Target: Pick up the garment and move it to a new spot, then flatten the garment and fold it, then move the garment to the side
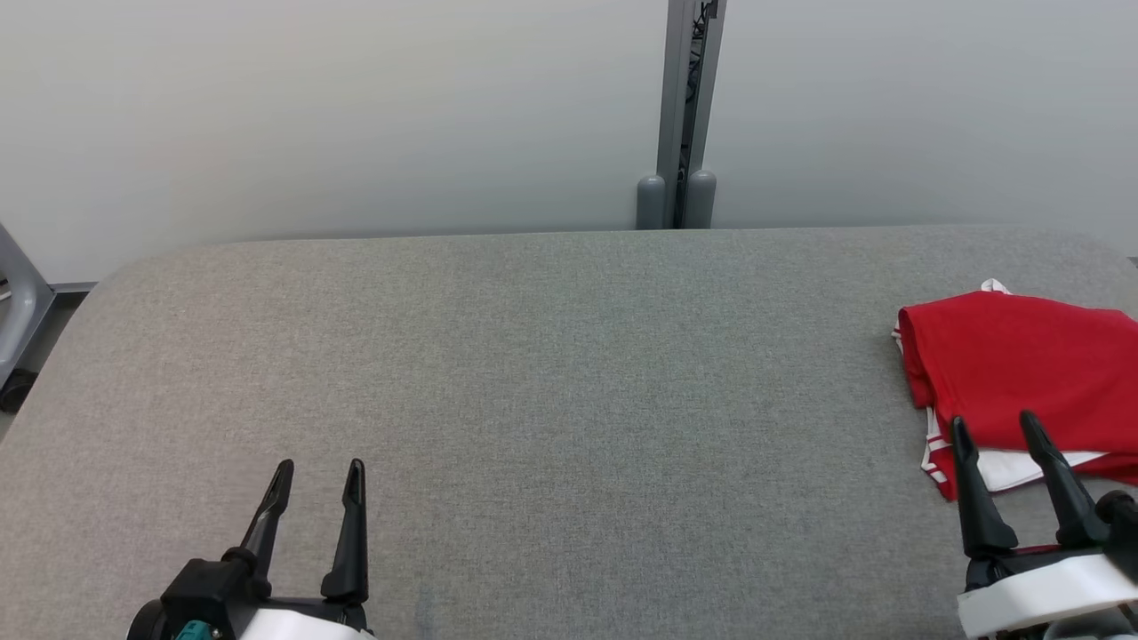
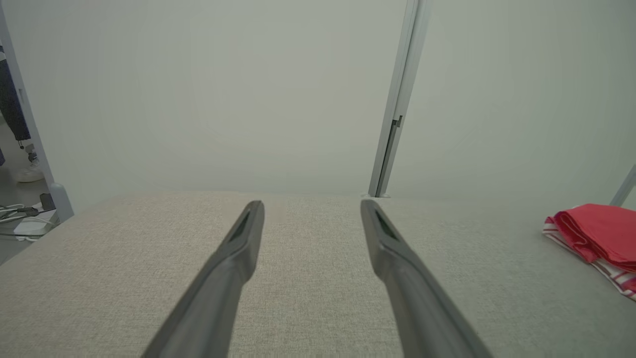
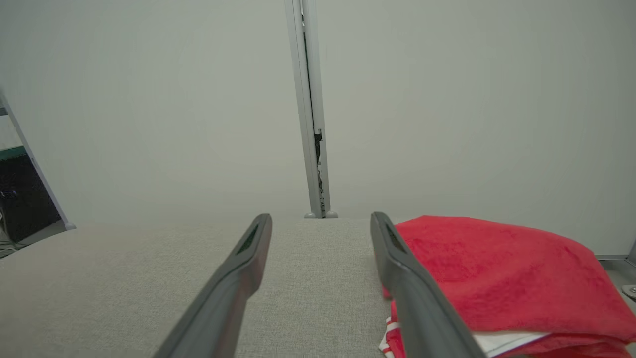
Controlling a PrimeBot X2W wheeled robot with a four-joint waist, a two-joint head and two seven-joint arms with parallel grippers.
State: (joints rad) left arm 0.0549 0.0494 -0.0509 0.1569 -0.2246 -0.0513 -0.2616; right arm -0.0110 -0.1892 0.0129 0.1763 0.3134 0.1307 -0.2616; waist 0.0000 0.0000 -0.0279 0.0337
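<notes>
folded red garment (image 1: pixel 1022 356) on table (image 1: pixel 551 356)

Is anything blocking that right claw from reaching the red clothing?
Nothing visible does. The open right gripper is in the air, short of the folded red garment on the table; no other thing lies between them.

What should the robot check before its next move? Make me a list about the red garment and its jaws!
1. Garment folded, lying on the table: ok.
2. Garment at the table's right side: ok.
3. Whole garment on the table: cannot tell, the head view cuts it off.
4. Left jaws open, holding nothing: ok.
5. Right jaws open, holding nothing: ok.
6. Right jaws clear of the garment: ok.
</notes>
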